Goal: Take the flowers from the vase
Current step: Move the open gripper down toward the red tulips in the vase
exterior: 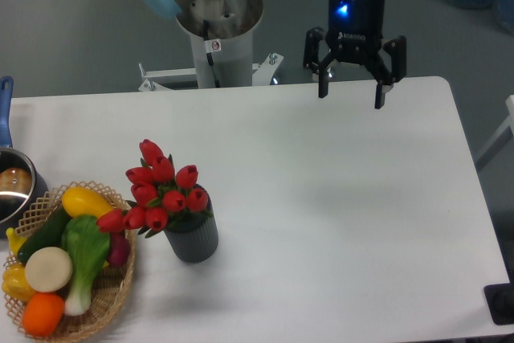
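Observation:
The flowers [161,189], a bunch of red tulip buds with green leaves, stand in the vase [193,238], a dark grey ribbed cylinder at the table's front left. My gripper [350,97] hangs high over the far edge of the table, well to the right of and behind the flowers. Its two black fingers are spread wide apart with nothing between them.
A wicker basket [104,308] with yellow, green, white and orange produce sits just left of the vase, touching the lowest buds. A steel pot [14,189] with a blue handle is at the left edge. The robot base [217,30] stands behind the table.

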Robot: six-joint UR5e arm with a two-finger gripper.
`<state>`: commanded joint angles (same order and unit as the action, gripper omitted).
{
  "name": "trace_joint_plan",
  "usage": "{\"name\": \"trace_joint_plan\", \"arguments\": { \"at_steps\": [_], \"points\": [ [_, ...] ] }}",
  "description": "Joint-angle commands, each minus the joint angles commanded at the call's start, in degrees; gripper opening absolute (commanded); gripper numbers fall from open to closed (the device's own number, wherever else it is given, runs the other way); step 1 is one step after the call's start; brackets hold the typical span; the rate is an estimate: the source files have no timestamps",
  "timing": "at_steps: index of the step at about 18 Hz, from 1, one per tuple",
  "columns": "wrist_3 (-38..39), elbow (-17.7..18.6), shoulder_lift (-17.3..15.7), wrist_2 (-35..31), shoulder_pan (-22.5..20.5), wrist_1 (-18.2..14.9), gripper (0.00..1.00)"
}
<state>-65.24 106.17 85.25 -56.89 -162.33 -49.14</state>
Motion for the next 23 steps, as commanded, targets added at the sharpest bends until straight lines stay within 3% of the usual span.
{"name": "trace_joint_plan", "arguments": {
  "at_steps": [4, 9, 15, 18, 23],
  "points": [
    [5.0, 0.0, 0.5, 2.6, 0.4, 0.2, 1.0],
    [5.0, -0.7, 1.8, 3.5, 1.4, 0.3, 1.0],
    [4.9, 0.6, 3.3, 6.3, 6.8, 0.6, 1.0],
    [4.9, 0.8, 5.0, 10.4, 9.5, 2.4, 1.0],
    [-2.9, 1.5, 7.5, 15.1, 9.8, 2.9, 1.0]
  ]
}}
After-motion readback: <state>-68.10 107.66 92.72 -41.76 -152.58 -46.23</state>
